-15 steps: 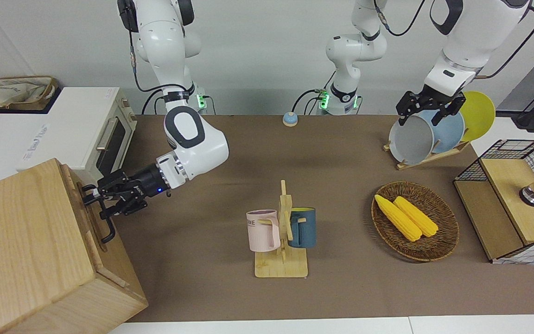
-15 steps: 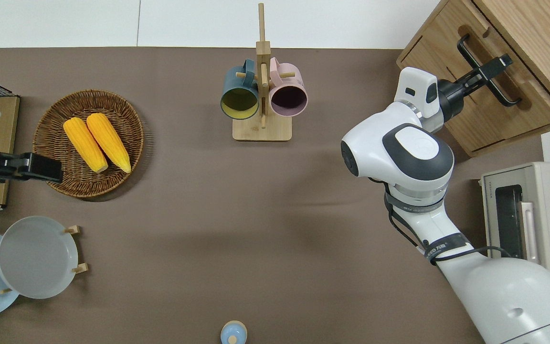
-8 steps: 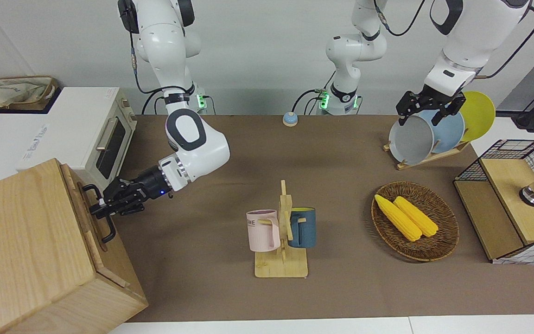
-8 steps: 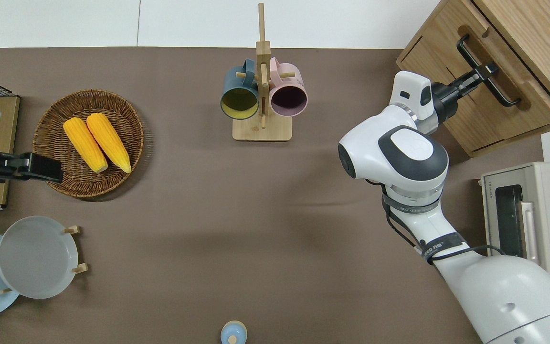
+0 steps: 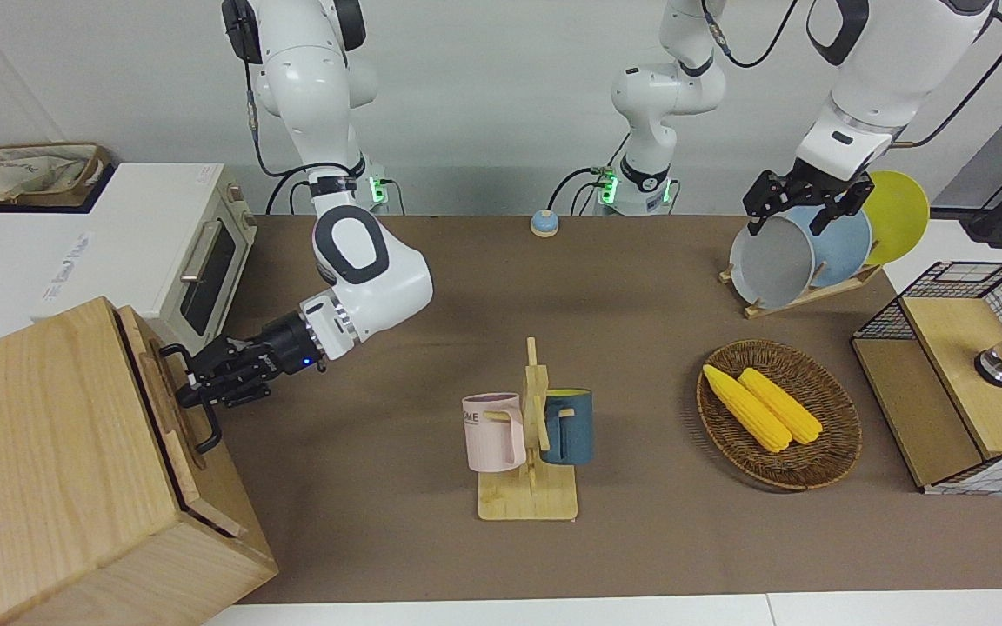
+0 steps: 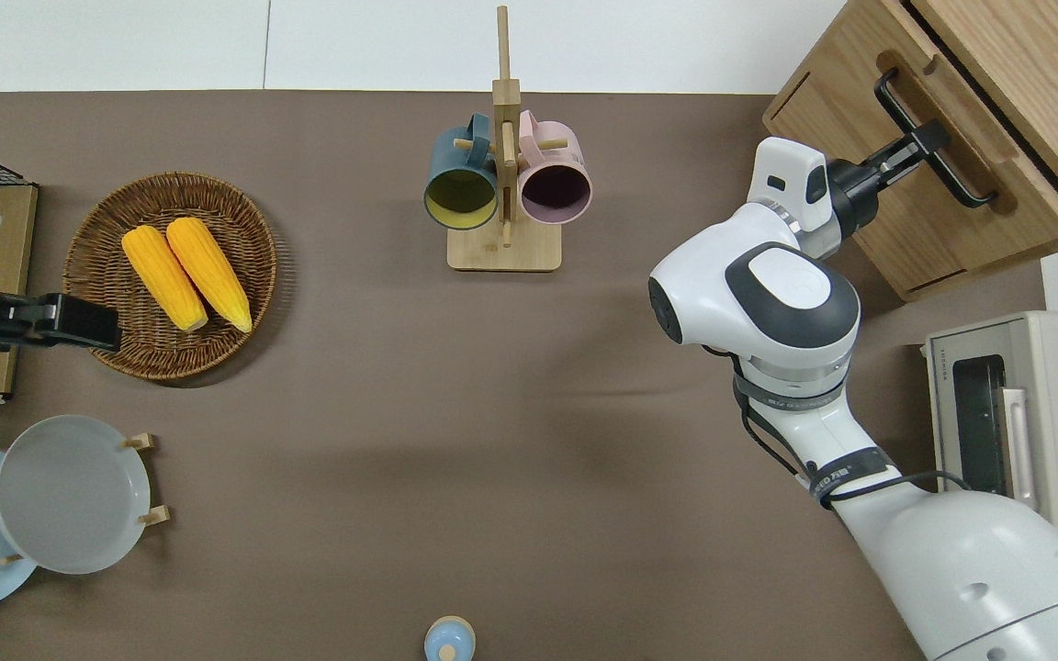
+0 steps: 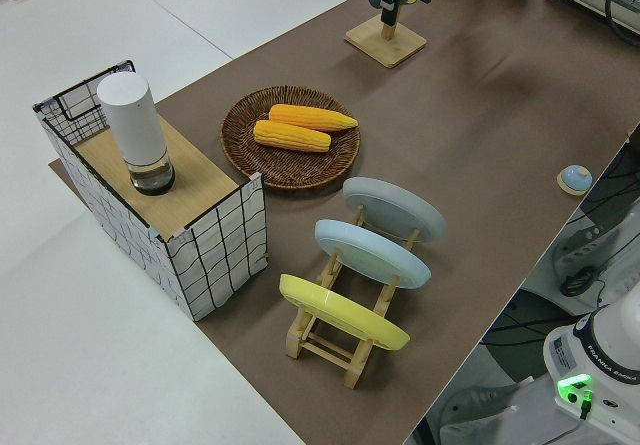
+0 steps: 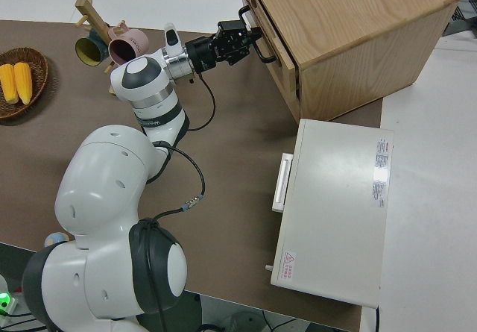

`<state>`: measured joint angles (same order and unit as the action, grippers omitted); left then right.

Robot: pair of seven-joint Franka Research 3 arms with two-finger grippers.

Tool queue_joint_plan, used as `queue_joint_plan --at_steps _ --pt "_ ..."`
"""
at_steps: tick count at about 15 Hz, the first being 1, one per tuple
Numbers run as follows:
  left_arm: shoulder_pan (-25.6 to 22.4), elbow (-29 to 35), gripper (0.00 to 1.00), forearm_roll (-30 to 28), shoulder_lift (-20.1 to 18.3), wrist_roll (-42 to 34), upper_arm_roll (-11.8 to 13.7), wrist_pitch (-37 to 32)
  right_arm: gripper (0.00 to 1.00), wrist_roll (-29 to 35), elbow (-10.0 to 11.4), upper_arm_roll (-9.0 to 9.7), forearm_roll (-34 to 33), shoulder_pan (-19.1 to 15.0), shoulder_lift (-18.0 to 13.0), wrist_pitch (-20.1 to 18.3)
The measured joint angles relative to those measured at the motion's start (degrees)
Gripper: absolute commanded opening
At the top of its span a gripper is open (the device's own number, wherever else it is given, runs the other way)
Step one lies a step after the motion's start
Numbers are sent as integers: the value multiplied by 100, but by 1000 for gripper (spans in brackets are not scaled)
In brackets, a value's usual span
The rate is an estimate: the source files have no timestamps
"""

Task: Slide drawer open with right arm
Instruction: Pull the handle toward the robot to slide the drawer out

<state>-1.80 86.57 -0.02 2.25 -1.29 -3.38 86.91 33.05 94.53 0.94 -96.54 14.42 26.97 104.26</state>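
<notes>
The drawer (image 5: 172, 423) (image 6: 1018, 180) is the top one of a big oak box (image 5: 49, 452) (image 8: 350, 26) at the right arm's end of the table. It stands pulled out a little, and a dark gap shows between its front panel and the box. Its black loop handle (image 5: 208, 432) (image 6: 968, 186) runs along the panel. My right gripper (image 5: 192, 389) (image 6: 933, 142) (image 8: 246, 45) is shut on the handle's middle, with the arm stretched low toward the box. The left arm is parked.
A white toaster oven (image 5: 197, 252) stands beside the box, nearer to the robots. A mug rack (image 5: 531, 435) is mid-table. Toward the left arm's end are a corn basket (image 5: 779, 413), a plate rack (image 5: 805, 243) and a wire-grid box (image 5: 962, 382).
The right gripper went from open around the handle to shut on it, then drew back toward the table's middle. The drawer came out a little with it, opening the dark gap.
</notes>
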Motion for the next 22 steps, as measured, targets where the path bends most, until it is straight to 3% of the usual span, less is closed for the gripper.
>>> queue_joint_plan --at_steps 6,14,22 --pt "0 0 993 0 0 0 0 0 0 -13 51 4 130 289 0 -382" --pt "0 0 993 0 0 0 0 0 0 -27 58 5 719 1065 -12 -1229" --pt "0 0 993 0 0 0 0 0 0 -44 70 7 1051 1690 -5 -1776"
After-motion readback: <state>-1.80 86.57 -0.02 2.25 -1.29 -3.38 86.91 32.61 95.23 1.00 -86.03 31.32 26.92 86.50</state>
